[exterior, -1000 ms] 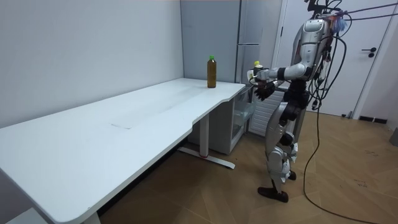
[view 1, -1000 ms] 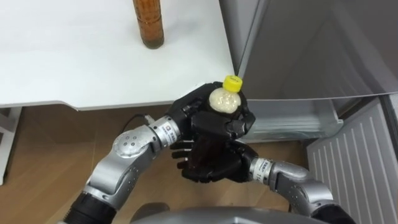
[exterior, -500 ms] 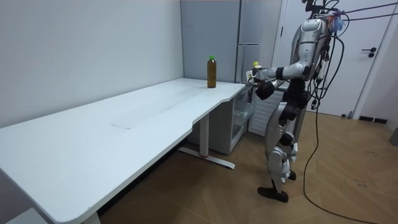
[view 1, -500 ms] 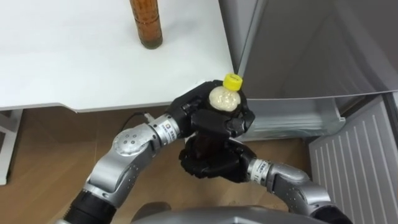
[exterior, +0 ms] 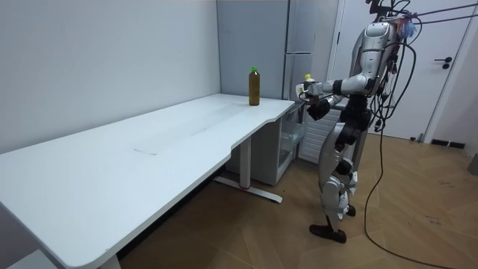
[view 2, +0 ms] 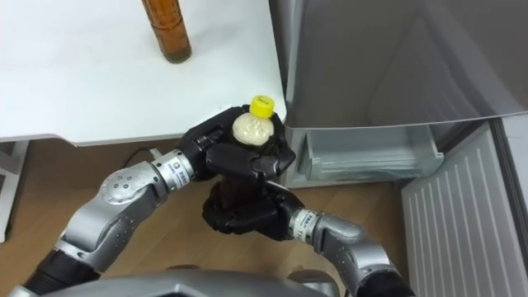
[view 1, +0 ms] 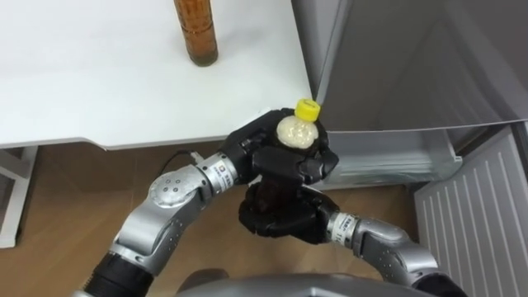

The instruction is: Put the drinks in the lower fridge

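A drink bottle (view 1: 297, 130) with a yellow cap (view 1: 308, 108) stands upright between both hands, in front of the table's edge. My left hand (view 1: 276, 157) is curled round its pale upper part, just under the cap. My right hand (view 1: 280, 219) is wrapped round its dark lower part from beneath. In the right eye view the same bottle (view 2: 250, 128) sits in the left hand (view 2: 235, 158) and right hand (view 2: 239, 216). A second brown bottle (view 1: 196, 33) stands on the white table (view 1: 99, 82). The lower fridge compartment (view 1: 388, 157) is open, to the right of the hands.
The fridge's grey upper door (view 1: 412, 58) rises right beside the table's corner. The open lower door (view 1: 474, 223) swings out at the right. In the room view I stand at the table's far end by the fridge (exterior: 299, 45). Wooden floor lies below.
My right hand's fingers, stretched out under the bottle a second ago, have curled round its lower part. The left hand keeps its hold near the cap.
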Controlling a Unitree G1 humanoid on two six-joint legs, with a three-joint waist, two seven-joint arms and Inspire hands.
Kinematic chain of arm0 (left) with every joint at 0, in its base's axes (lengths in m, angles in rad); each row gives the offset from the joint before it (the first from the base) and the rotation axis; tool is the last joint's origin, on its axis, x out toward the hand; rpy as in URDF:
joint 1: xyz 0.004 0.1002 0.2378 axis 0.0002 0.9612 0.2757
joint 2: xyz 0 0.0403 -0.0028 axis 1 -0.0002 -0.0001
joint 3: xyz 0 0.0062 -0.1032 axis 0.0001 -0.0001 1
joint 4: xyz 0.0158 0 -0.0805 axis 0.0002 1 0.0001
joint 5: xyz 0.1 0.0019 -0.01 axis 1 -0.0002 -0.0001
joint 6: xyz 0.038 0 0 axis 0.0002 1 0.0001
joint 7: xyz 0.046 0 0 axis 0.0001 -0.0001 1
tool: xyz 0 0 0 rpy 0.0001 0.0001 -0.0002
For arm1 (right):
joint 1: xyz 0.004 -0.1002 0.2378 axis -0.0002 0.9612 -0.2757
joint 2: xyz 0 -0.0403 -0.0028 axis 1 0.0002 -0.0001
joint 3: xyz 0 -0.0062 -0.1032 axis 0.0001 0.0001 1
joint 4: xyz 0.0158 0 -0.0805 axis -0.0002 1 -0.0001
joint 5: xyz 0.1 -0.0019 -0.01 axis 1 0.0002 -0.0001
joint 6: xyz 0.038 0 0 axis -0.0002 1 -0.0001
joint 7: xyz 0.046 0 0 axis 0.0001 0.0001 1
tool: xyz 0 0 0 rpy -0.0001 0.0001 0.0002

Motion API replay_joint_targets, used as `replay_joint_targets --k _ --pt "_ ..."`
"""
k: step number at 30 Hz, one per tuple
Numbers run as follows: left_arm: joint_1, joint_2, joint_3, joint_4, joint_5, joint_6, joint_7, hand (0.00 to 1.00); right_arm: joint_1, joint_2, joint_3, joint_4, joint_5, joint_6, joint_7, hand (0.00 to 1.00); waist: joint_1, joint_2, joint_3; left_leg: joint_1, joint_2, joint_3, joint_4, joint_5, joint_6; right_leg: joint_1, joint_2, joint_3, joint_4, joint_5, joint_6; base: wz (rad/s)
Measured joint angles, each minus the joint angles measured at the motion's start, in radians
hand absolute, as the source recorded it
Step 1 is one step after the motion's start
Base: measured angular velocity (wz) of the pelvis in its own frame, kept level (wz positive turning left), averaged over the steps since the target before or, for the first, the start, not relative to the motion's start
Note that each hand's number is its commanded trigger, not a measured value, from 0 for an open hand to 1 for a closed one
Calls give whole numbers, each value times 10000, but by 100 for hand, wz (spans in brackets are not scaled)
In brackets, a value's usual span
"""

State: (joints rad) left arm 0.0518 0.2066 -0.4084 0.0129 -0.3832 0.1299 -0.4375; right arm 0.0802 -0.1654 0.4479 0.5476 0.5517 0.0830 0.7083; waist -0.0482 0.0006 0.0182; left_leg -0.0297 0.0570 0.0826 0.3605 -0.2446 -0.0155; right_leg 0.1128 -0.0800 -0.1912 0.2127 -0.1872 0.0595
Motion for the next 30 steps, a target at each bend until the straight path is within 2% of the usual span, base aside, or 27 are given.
replay_joint_targets --k 5,9,15,17,20,22,23,25,29,30 --pt "-1 -100 92 -1 -67 0 -1 0 15 2 -16 38 22 68 -74 100 -5 -10 -2 69 1 5 -5 1 -2 60 1 8 -7 0 0 0" --pt "-3 -221 191 -42 -67 0 -1 0 18 2 -39 82 25 72 -79 100 -2 -58 -34 54 5 2 20 1 -2 51 1 17 -5 0 0 0" --pt "-31 -293 414 -566 -246 -26 -5 0 58 -4 -114 84 63 69 -72 100 3 -63 -58 65 20 1 51 0 -2 69 1 -17 -1 4 -7 0" --pt "-30 -296 510 -874 -514 -26 -4 0 153 -8 -161 84 99 80 -68 100 8 -32 -73 75 21 -14 57 -2 -2 100 1 -51 -8 5 -9 2" --pt "-31 -303 698 -1682 -905 -90 -2 0 282 -11 -264 86 102 403 -86 100 4 36 -55 219 15 -12 6 -2 -3 183 -5 -60 -13 7 -9 0" --pt "-32 -392 695 -2290 -1039 -254 -3 0 366 -28 -263 119 101 546 -149 100 26 90 -70 259 15 -10 -10 -2 -4 252 -5 -58 -3 5 -6 0" --pt "-32 -466 696 -2600 -1293 -382 -3 0 389 -29 -261 151 100 626 -193 100 35 129 -44 330 15 3 -28 -1 -6 280 -6 -44 13 4 -4 -5" --pt "-32 -668 708 -3064 -1378 -557 -4 0 398 -28 -280 387 67 627 -211 100 131 116 -19 450 5 88 -171 29 -31 275 -19 21 -9 -8 9 -11" --pt "-32 -723 1025 -3722 -1446 -716 -19 0 466 -58 -543 581 -455 618 -313 100 283 170 -50 442 6 111 -204 74 -46 264 -1 65 -105 -22 3 -2" --pt "-30 -708 1239 -3930 -1711 -768 3 0 567 -68 -620 580 -457 616 -386 100 297 136 -35 474 3 99 -211 74 -46 291 -3 44 -102 -23 2 3"
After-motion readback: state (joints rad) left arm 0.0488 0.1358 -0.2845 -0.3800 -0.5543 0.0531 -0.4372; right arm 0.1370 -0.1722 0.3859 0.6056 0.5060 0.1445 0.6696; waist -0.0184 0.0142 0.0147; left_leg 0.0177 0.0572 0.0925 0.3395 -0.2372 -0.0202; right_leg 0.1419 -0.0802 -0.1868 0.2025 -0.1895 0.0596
